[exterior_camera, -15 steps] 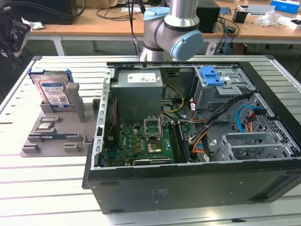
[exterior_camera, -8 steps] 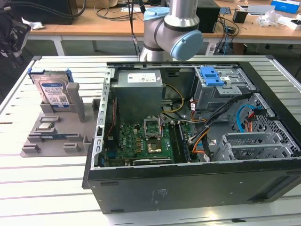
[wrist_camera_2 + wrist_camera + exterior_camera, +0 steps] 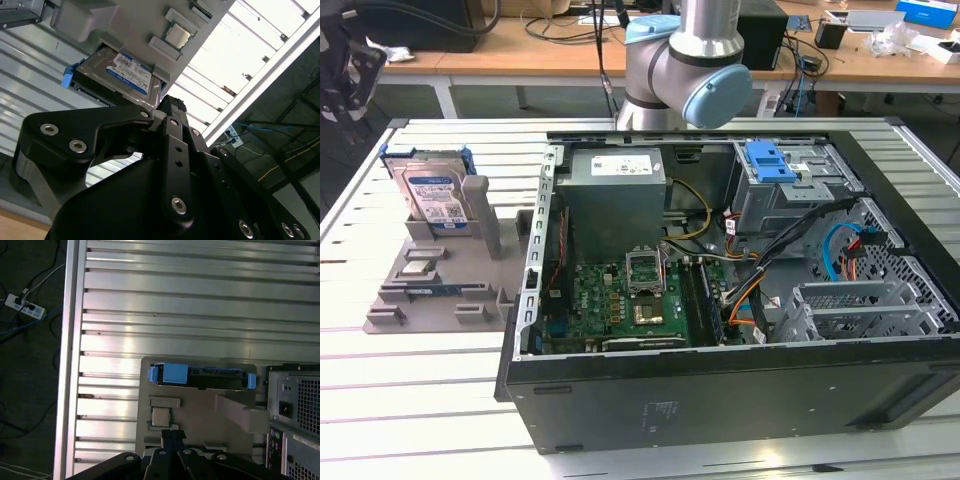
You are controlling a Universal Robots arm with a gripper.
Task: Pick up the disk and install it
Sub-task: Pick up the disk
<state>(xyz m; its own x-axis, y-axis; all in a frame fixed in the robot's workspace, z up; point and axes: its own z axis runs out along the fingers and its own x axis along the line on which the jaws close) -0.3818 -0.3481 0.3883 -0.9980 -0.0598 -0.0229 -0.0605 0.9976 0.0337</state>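
The slatted metal table [image 3: 420, 400] carries everything. The open computer case [image 3: 720, 400] lies on it toward the exterior view's right, with the grey power-supply box [image 3: 615, 195] and a bare blue clip [image 3: 770, 160] inside. My arm [image 3: 690, 60] rises behind the case.

A grey holder [image 3: 430, 290] sits on the table just beside the case, at the exterior view's left. The disk [image 3: 435, 195] stands on edge in the holder's far slot, label facing out and blue frame along its sides. It is not yet picked up.

In both wrist views my gripper [image 3: 172, 432] hangs above the holder with its jaws pressed together, holding nothing. In the second wrist view the disk [image 3: 122, 75] lies beyond my fingertips [image 3: 170, 102], apart from them.

A grey upright post [image 3: 475, 205] of the holder stands just beside the disk on the case side. A small silver square chip [image 3: 160, 416] rests in a recess of the holder between my jaws and the disk [image 3: 200, 376].
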